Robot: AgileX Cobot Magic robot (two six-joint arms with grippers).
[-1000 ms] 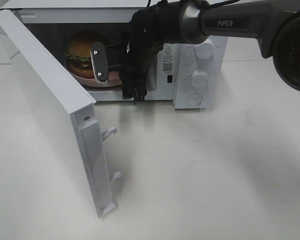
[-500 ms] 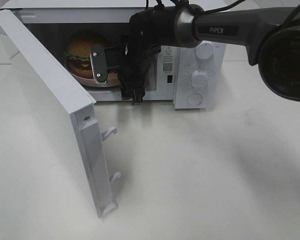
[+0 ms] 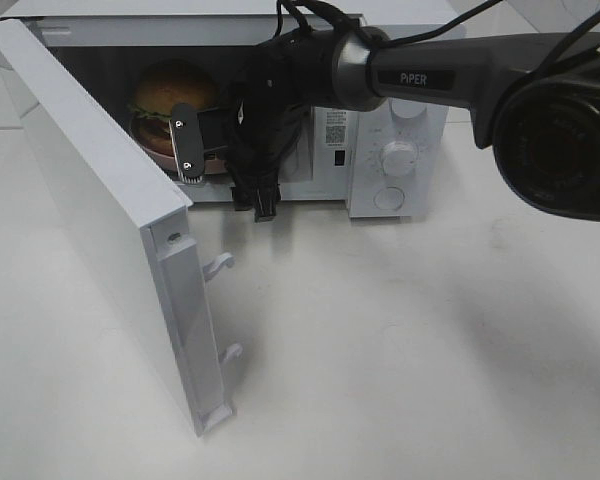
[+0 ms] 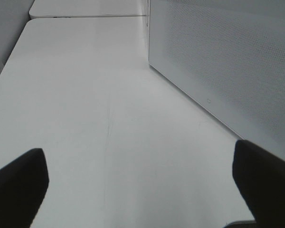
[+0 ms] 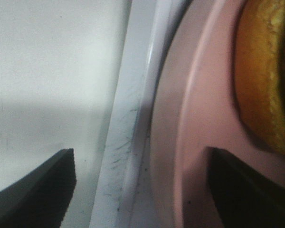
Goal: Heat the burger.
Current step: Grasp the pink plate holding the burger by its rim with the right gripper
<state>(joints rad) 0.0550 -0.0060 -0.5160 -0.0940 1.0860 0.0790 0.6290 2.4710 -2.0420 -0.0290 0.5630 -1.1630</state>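
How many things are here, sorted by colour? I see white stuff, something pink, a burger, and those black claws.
White: 2, the microwave and the table
Pink: 1, the plate
Golden-brown: 1, the burger on the plate inside the microwave
Black: 2, the right claw and the left claw
Total: 6

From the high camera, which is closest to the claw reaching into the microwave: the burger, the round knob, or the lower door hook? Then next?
From the right gripper:
1. Burger, just behind it inside the microwave.
2. Round knob, on the panel to the right.
3. Lower door hook, on the open door's edge.
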